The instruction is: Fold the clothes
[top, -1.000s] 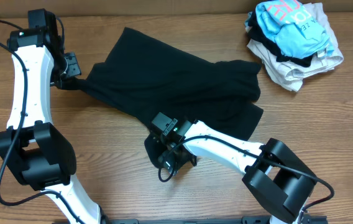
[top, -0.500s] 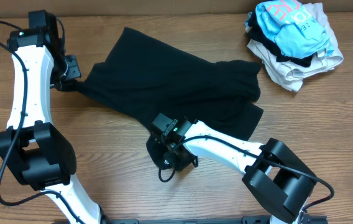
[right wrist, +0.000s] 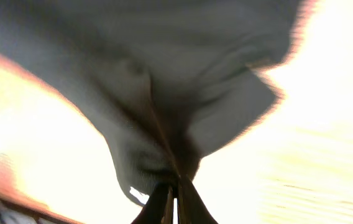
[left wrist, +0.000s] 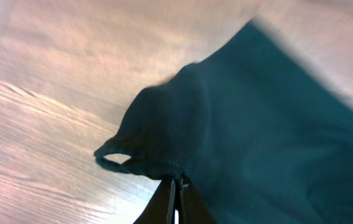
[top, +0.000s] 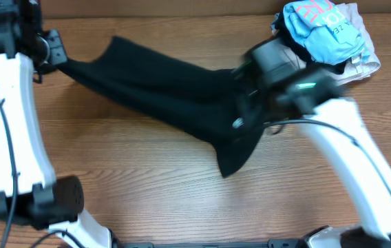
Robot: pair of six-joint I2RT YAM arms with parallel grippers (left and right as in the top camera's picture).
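Observation:
The clothes, a black shirt (top: 175,89), hang stretched in a long band between my two grippers above the wooden table. At the far left my left gripper (top: 59,59) is shut on one end of it; in the left wrist view the closed tips (left wrist: 178,182) pinch a bunched fold of the shirt (left wrist: 257,124). The right gripper (top: 245,110), raised and blurred, is shut on the other end, from which a black flap (top: 235,155) droops. In the right wrist view its tips (right wrist: 175,183) clamp the fabric (right wrist: 183,93), which hangs over the table.
A pile of other garments (top: 330,41), light blue on top with white and beige beneath, sits at the back right corner, close behind the right arm. Bare wooden table (top: 133,179) shows in front of the shirt.
The right gripper shut on the shirt's front edge, then rose and swung back to the right. The left arm pulled back to the left. The shirt went from lying spread out to hanging taut.

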